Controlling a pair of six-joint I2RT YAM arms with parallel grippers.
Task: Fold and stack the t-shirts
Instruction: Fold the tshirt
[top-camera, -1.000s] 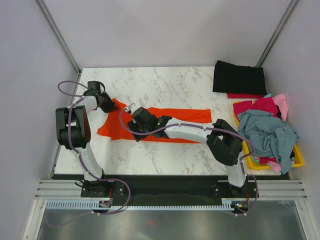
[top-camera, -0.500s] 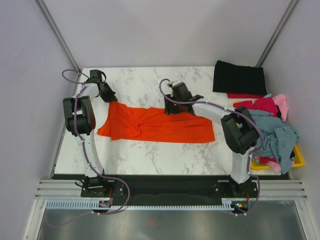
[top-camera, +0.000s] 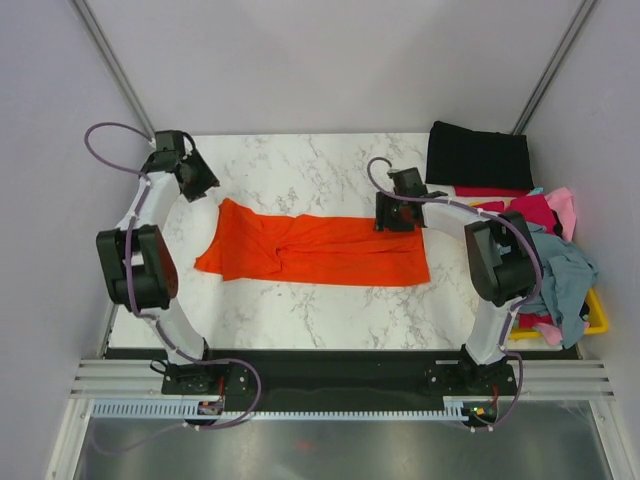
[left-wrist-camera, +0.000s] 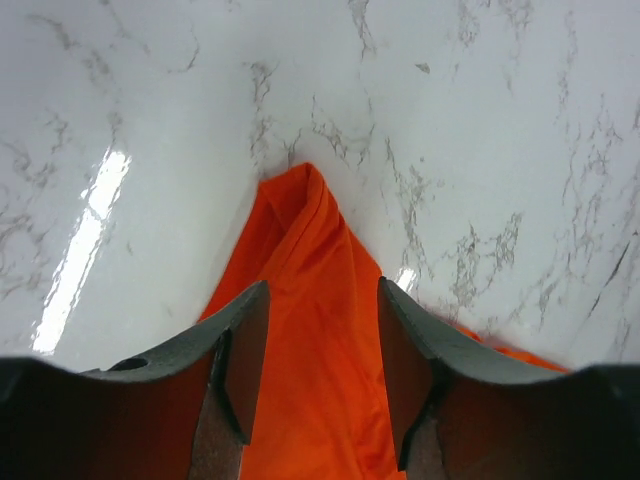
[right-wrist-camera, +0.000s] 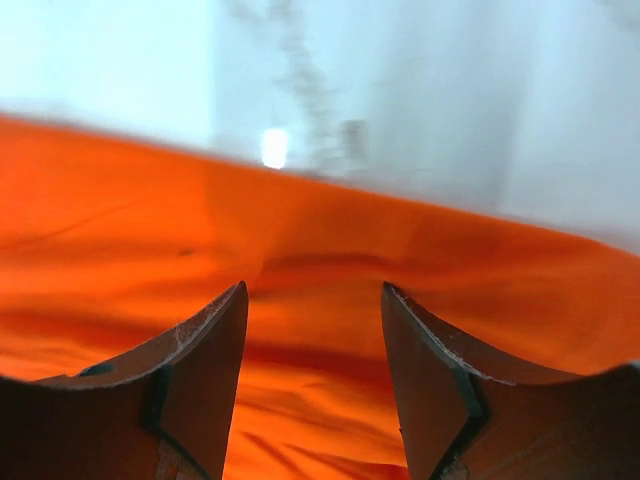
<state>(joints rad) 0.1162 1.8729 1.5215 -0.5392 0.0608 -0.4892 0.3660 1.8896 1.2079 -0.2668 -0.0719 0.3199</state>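
The bright orange t-shirt (top-camera: 320, 250) lies spread out across the middle of the marble table. My left gripper (top-camera: 207, 188) is open above the shirt's far-left corner. In the left wrist view (left-wrist-camera: 323, 290) the orange cloth (left-wrist-camera: 310, 350) runs between the spread fingers, and its tip lies on the marble beyond them. My right gripper (top-camera: 393, 216) is open over the shirt's far-right edge. In the right wrist view (right-wrist-camera: 314, 290) orange cloth (right-wrist-camera: 320, 400) fills the space under the jaws. A folded black t-shirt (top-camera: 478, 155) lies at the far right on a red one (top-camera: 490, 191).
A yellow bin (top-camera: 597, 318) at the right edge holds a heap of grey-blue (top-camera: 555, 270), pink (top-camera: 563, 207) and red (top-camera: 515, 213) shirts that spills over its rim. Grey walls close in the table on three sides.
My right gripper has swept from the shirt's left-middle to its far-right edge. My left gripper has let go of the far-left corner and risen. The orange shirt lies nearly as it did before.
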